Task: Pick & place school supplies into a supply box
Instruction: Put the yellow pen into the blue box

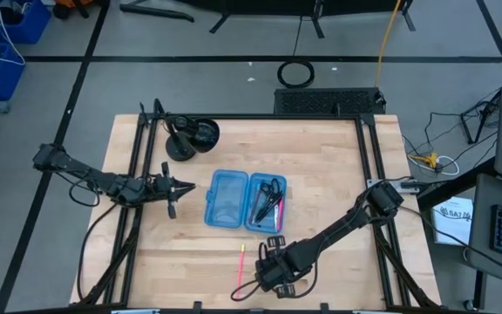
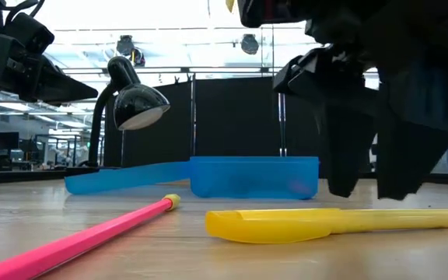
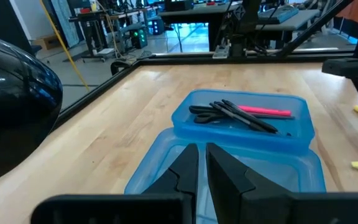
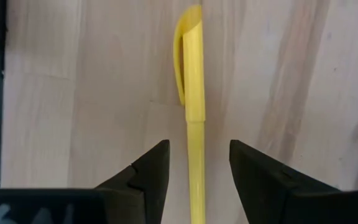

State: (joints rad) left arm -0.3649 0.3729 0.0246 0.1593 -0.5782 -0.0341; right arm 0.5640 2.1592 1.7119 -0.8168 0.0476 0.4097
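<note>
A yellow pen (image 4: 193,124) lies flat on the wood near the table's near edge and also shows in the low view (image 2: 325,223). My right gripper (image 4: 199,152) is open just above it, pointing down, one finger on either side of the barrel and neither touching it. A pink pencil (image 1: 241,259) lies on the table just left of that gripper. The light-blue supply box (image 1: 245,201) lies open mid-table. Its right half (image 3: 244,121) holds black-handled scissors, dark pens and a pink one. My left gripper (image 3: 202,158) is shut and hovers by the box's left half.
A black desk lamp (image 1: 190,138) stands at the table's far left, behind my left arm. A black cable (image 1: 244,290) loops by the near edge beside my right gripper. Bare wood lies right of the box (image 1: 329,187).
</note>
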